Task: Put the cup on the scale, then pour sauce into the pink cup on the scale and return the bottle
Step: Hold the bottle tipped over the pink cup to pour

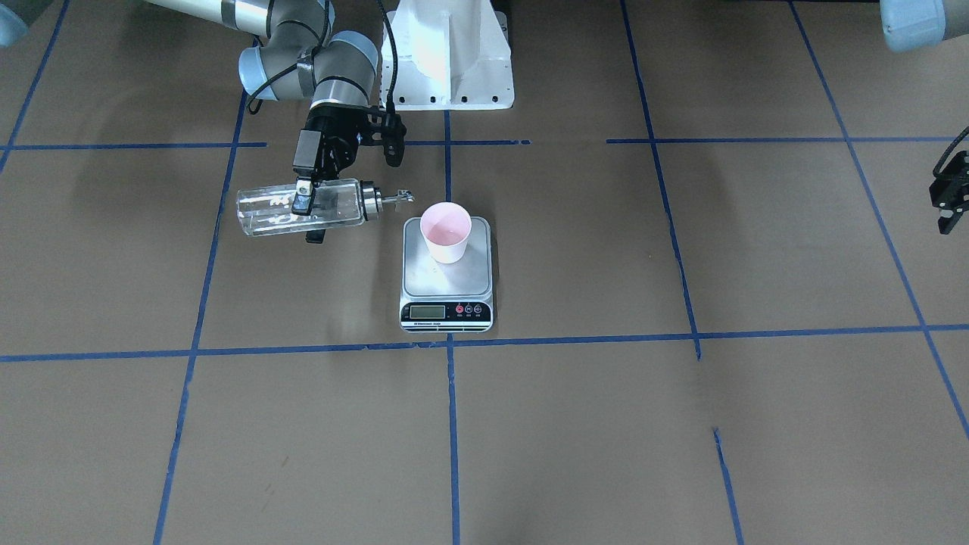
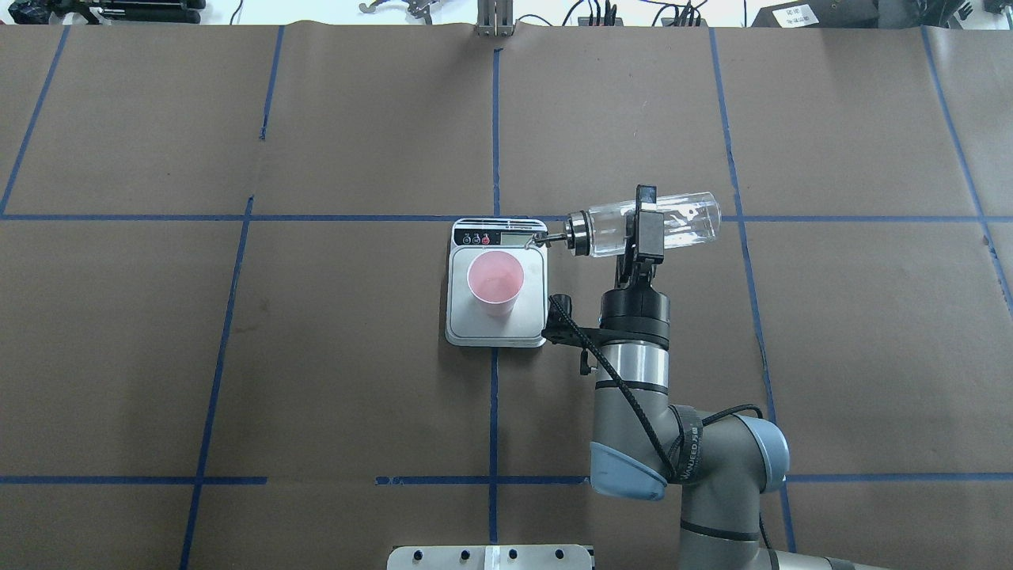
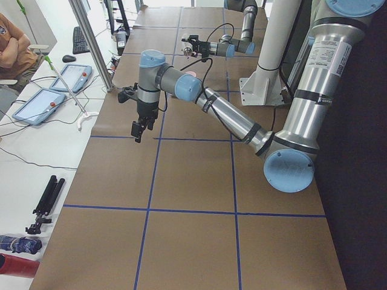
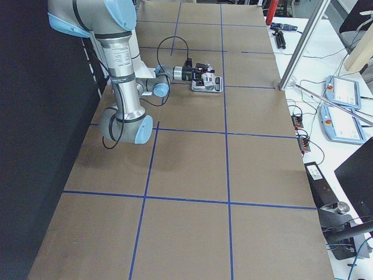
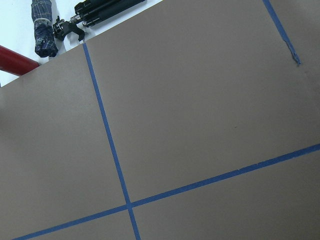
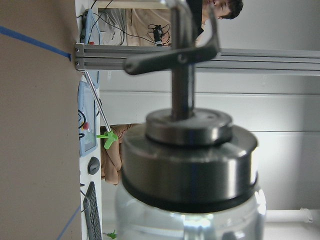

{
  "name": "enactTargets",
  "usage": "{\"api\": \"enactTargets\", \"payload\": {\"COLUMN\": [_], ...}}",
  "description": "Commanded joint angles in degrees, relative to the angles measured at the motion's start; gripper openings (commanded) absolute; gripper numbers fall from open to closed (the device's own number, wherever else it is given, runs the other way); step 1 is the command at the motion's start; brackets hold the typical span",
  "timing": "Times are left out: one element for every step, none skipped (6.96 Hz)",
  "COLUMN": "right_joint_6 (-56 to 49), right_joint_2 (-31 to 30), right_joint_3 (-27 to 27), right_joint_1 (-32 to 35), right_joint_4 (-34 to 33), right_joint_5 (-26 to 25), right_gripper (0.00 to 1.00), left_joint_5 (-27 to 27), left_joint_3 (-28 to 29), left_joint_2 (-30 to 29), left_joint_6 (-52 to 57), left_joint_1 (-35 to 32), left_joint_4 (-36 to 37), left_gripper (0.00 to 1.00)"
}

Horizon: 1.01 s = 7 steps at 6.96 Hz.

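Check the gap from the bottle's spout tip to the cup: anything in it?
Nothing stands there. Overhead view: the right gripper holds the bottle sideways, spout tip near the scale's edge; only its bare platform lies between tip and cup.

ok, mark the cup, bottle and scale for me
cup (image 2: 495, 277), overhead exterior view, pink inside.
bottle (image 2: 688, 219), overhead exterior view, glass body near its base.
scale (image 1: 447, 280), exterior front-facing view, bare steel platform.

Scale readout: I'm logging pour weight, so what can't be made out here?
Digits on the scale: too small, front-facing and overhead views.
Fill of the cup: anything clear inside shows in no view.
Jaws of the left end effector: cut by front-facing view's edge.
Fill of the bottle: cut off by right wrist view's bottom edge.
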Motion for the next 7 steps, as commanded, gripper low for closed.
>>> {"api": "enactTargets", "payload": {"right_joint_6": [-1.14,-1.50,-1.51,-1.51,-1.51,-1.42,-1.07], "right_joint_2": [0.41,0.76,0.76,0.76,1.28,1.81,1.99], "right_joint_3": [-0.46,-0.72,-0.81,-0.81,-0.72,-0.72,-0.63], "right_joint_1": [-0.24,-0.24,-0.24,-0.24,-0.15,-0.15,-0.15], "right_joint_4": [-0.01,0.08,0.08,0.08,0.25,0.52,0.78], "right_joint_5": [-0.78,-1.39,-1.48,-1.49,-1.40,-1.31,-0.96], "right_gripper": [0.00,0.00,0.00,0.00,0.00,0.00,0.00], "left_joint_5": [0.00,0.00,-0.09,-0.09,-0.09,-0.09,-0.09], "left_joint_3": [0.48,1.18,1.54,1.71,1.71,1.71,1.71], "left_joint_2": [0.00,0.00,0.00,0.00,-0.09,-0.18,-0.27], "left_joint_6": [0.00,0.09,1.05,1.23,1.23,1.23,1.14], "left_joint_1": [0.00,-0.18,-0.35,-0.70,-0.70,-0.70,-0.70], "left_joint_4": [-0.40,-0.84,-1.19,-1.19,-1.19,-1.19,-1.19], "left_gripper": [1.00,1.00,1.00,1.00,1.00,1.00,1.00]}}
